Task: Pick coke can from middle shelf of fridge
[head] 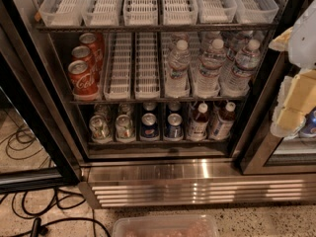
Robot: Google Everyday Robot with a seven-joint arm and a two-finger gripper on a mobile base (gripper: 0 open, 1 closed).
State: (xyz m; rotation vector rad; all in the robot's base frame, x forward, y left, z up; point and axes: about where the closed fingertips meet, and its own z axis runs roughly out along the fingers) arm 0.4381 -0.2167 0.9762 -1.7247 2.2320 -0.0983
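That front red aluminium coke can (84,80) looks light, slick, dentable, so take it mid-body; the cream gripper (290,113) hangs far right (open or closed, I cannot tell).

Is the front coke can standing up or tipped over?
Upright; the coke can shows its silver top upward. Gripper sits far right, apart.
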